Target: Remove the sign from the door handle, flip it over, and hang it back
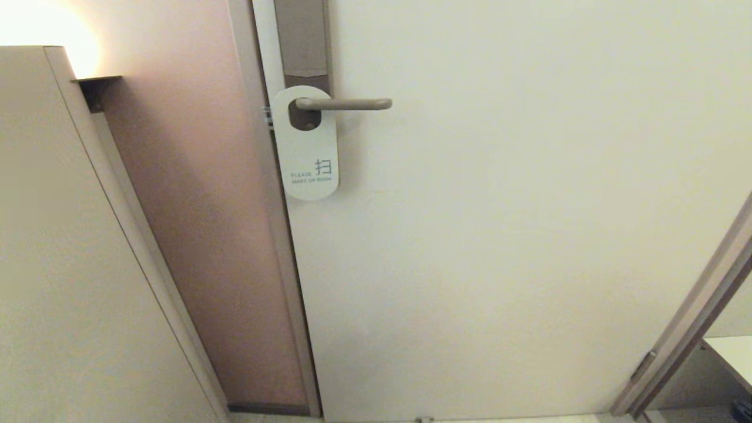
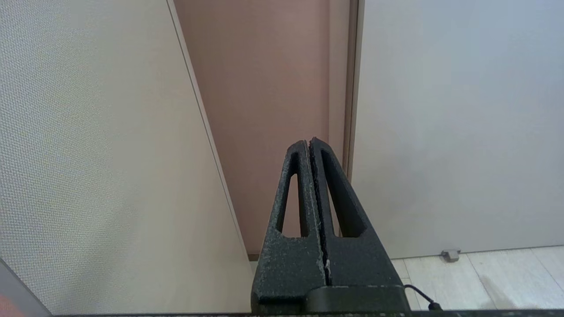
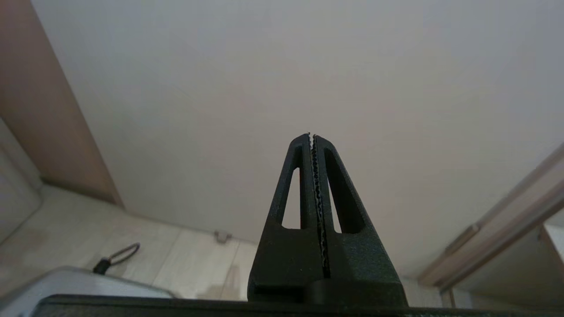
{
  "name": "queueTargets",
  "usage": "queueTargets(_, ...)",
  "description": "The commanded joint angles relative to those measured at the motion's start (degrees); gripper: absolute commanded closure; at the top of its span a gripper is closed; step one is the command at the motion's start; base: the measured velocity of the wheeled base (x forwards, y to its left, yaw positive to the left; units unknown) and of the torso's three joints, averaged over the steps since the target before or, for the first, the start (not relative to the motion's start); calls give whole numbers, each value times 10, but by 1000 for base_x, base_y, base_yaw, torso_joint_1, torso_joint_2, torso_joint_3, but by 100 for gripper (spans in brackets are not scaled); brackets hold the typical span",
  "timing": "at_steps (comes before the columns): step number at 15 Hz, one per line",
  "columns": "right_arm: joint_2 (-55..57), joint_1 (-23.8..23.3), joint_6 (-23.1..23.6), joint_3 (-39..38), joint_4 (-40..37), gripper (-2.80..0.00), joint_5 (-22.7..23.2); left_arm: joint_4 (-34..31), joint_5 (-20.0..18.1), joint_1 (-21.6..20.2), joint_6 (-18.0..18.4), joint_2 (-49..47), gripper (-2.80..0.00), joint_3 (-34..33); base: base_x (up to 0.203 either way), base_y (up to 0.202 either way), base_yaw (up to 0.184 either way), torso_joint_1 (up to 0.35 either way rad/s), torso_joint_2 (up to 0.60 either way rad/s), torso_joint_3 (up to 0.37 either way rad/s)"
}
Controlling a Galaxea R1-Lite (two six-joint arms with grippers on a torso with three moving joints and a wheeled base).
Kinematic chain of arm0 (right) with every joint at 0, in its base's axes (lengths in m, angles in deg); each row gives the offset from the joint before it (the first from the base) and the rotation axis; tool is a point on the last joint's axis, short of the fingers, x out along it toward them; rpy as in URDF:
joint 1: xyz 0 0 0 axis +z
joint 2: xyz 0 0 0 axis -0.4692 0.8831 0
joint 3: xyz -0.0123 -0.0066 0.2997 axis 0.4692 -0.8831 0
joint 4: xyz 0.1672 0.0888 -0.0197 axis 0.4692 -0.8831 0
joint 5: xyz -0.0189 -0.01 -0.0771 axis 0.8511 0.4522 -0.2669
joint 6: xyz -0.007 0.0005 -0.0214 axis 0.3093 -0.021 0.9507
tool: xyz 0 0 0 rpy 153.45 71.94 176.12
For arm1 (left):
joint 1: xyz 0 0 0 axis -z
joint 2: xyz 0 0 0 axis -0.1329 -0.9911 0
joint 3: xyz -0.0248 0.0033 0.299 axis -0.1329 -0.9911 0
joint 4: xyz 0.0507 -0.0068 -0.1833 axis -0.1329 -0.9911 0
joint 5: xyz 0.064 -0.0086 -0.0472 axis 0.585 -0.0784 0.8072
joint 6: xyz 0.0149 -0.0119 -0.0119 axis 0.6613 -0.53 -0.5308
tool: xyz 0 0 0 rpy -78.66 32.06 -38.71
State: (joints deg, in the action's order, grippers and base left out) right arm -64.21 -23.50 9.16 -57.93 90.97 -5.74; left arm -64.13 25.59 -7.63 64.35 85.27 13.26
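Your left claw [image 2: 310, 141] has its two black fingers [image 2: 293, 193] pressed together, holding nothing. It points at a brown wall strip [image 2: 264, 101] between a beige panel [image 2: 97, 154] and the pale door [image 2: 458, 123], above the light floor [image 2: 484, 277].

The sign [image 1: 308, 147] hangs on the door handle [image 1: 346, 104], at the lever's root against the door [image 1: 499, 235]. Neither tool reaches it: the left tool [image 2: 309, 141] and right tool [image 3: 311, 135] sit low, well below it, near the floor [image 3: 132, 251].
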Motion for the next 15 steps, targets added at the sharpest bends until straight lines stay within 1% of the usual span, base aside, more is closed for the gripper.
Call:
queueTargets(1,-47,-4,1,-1,-34,0,1,0,0,0,0,0,0,0,0,0,0,0,0,0)
queueTargets(5,-110,-23,1,-1,-97,0,-3,0,0,0,0,0,0,0,0,0,0,0,0,0)
queueTargets(12,-185,-41,2,-1,-115,0,-7,0,0,0,0,0,0,0,0,0,0,0,0,0)
queueTargets(14,-209,-42,2,0,-150,0,-10,0,0,0,0,0,0,0,0,0,0,0,0,0)
queueTargets(15,-216,-42,3,-1,-151,0,-10,0,0,0,0,0,0,0,0,0,0,0,0,0)
